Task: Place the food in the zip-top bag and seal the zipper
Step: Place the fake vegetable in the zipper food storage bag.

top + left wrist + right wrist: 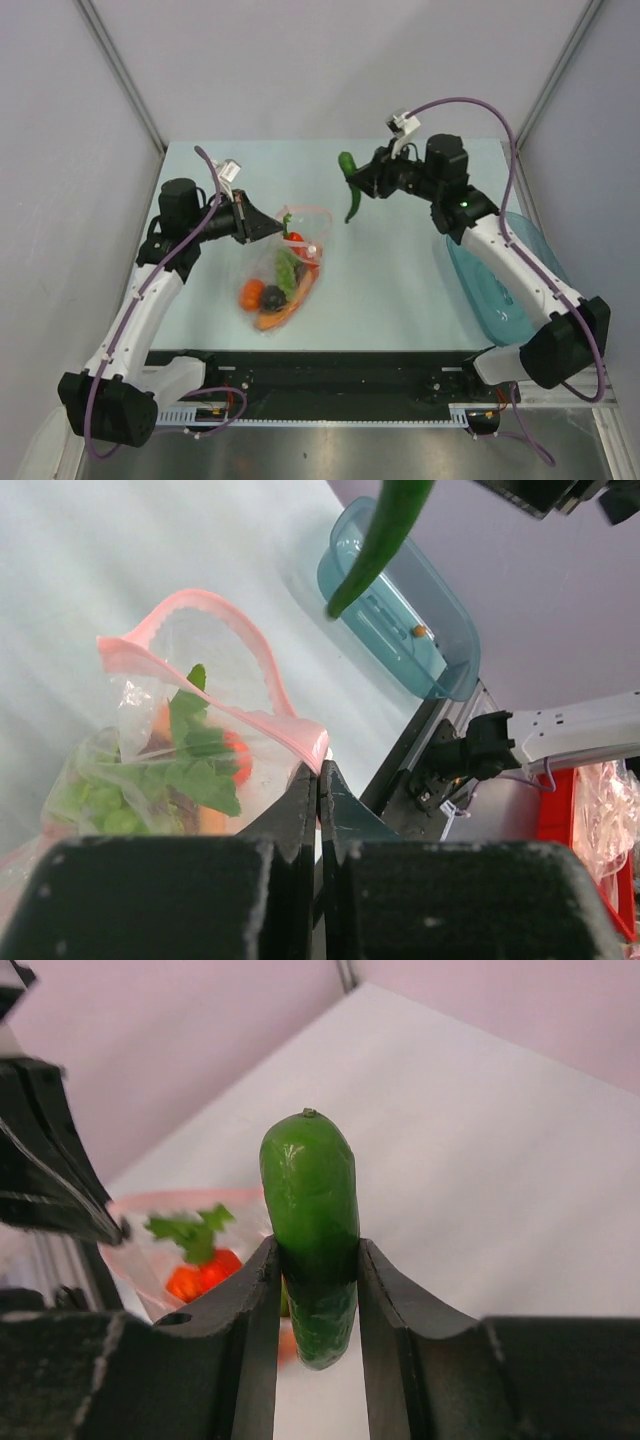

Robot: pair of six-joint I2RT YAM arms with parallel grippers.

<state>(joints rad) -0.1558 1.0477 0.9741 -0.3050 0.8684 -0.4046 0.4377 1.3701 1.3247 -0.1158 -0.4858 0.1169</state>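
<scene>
Now right gripper (317,1252), raised, clamps a glossy curved green pepper (308,1185). Left gripper (318,780) pinches the crinkly clear bag (135,705) at its rim.

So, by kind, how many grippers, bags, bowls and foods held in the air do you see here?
Grippers: 2, the left gripper and the right gripper
Zip-top bag: 1
Teal bowl: 1
Food held in the air: 1, a green vegetable
Total: 5
</scene>
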